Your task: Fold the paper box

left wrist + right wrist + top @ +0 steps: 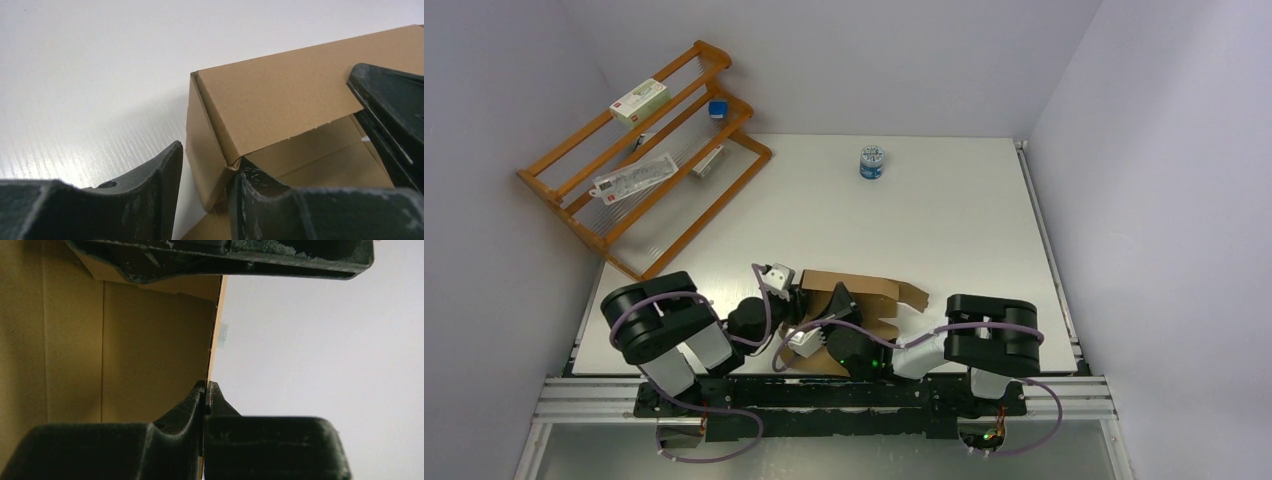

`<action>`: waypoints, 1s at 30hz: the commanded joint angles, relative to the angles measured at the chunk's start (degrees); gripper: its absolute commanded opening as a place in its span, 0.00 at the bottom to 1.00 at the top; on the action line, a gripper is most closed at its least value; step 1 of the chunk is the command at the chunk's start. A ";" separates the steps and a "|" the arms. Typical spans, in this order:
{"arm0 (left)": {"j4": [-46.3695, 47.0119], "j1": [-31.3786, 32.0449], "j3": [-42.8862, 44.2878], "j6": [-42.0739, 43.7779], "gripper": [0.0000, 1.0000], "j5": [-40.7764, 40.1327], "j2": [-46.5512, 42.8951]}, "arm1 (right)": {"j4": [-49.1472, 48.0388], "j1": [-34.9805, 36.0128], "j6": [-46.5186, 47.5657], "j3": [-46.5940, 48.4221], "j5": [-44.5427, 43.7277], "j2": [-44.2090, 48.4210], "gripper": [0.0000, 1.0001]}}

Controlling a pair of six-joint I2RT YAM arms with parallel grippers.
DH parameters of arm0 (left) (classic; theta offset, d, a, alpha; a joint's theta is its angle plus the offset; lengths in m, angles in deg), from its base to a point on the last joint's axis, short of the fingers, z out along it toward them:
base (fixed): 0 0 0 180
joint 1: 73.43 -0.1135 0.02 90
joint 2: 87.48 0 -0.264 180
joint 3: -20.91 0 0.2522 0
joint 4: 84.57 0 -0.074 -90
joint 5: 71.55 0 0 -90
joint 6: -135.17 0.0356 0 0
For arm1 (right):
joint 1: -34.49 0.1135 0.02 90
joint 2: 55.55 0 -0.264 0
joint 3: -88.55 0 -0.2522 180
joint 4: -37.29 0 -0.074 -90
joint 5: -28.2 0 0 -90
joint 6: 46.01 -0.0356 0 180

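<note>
Outboard of the left gripper (pixel 206 160), on its left: only white table (pixel 90 75), faintly ribbed, with a slight sheen. Its fingers stand apart and straddle the left end wall of the box (pixel 874 287). One finger (pixel 155 185) is outside, with a sliver of table showing between it and the cardboard. The other is inside, touching the corner of the folded-over flap. Not clamped, going by the wrist view.

Box sits just ahead of both arm bases, between the two grippers, by the table's near edge.

To that gripper's right: right gripper (pixel 206 390), fingers pressed together on the edge of an upright panel. The cardboard runs straight into the pinch.

Progress, as a judgement: roughly midway.
- Done: left end wall up, long wall raised and doubled over, base flat on the table.
- Left: right end looks unformed, with a tab (pixel 914 295) splayed past the right gripper. Tucking and closing the lid also remain.
- Cannot tell from these views whether the near wall is locked.

Surface: bare white board, no mat. Cardboard will likely slide on it, so the pinch matters.

Room, left to right:
- Wooden rack (pixel 639 165) well beyond the left gripper, holding small cartons and a bagged item.
- Blue-and-white tub (pixel 871 162) far ahead of both grippers.
- Right of the right gripper, the box's right end and splayed tab, then table up to a metal rail (pixel 1049 260).
- Plain pale walls on three sides.
</note>
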 commanded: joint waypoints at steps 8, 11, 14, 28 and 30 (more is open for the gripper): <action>16.19 0.81 1.84 0.81 0.40 -13.20 8.51 | -9.91 -1.03 3.14 0.00 2.71 -3.97 0.00; 15.22 1.21 3.16 1.17 0.39 -16.00 8.79 | -11.58 -1.42 2.73 -0.01 3.06 -4.37 0.01; 14.08 1.30 4.38 0.86 0.34 -18.74 8.91 | -10.47 -2.11 0.48 0.55 3.31 -4.13 0.02; 16.23 1.34 8.61 0.37 0.13 -29.95 13.87 | -5.65 -5.63 -8.01 2.37 7.81 -2.81 0.11; 14.71 1.28 9.13 -0.07 0.11 -31.02 14.02 | -5.30 -6.08 -9.41 2.39 8.20 -2.34 0.13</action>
